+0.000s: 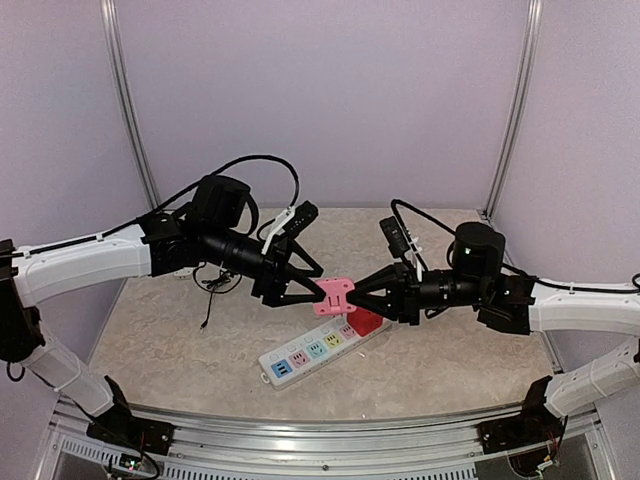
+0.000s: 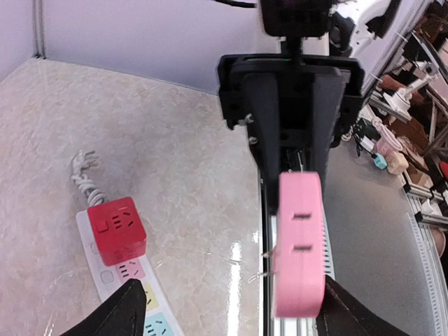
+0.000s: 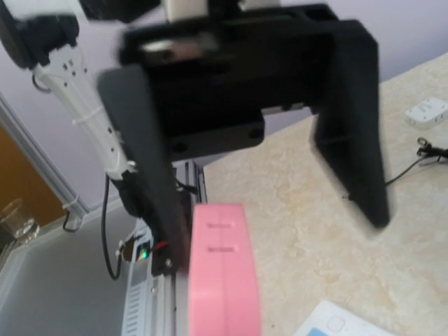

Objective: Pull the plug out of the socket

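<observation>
1. The left fingers (image 2: 119,315) stand wide open. Their tips flank the pink plug (image 1: 335,297) and neither one presses on it.
2. The power strip (image 1: 305,352) lies flat on the tabletop (image 1: 170,350), angled, below and apart from the plug. Its white cord (image 2: 82,178) is bundled at the far end. It looks light enough to slide or lift if anything seated in it is pulled without holding it down.
3. The plug hangs in the air between the two arms, clear of the strip, so the pull looks done for this piece. It is a flat, rigid plastic slab, probably light, with smooth faces that could slip. The best hold is across its thin edges or flat faces, near one end, squeezed firmly but without any need for force.
4. A red block (image 1: 367,322) sits plugged into the end of the strip, just below the plug. If it also has to come out, it is stiff and boxy, so grip its opposite sides and pull straight up.
5. The right fingers (image 1: 378,290) are closed on the right end of the plug and carry it alone.
6. Hard to tell:
   - The plug's prongs are visible only in the left wrist view.
   - The right wrist view is blurred, and the plug hides that arm's own fingertips there.
   - The left wrist view cuts off the near end of the strip.
</observation>
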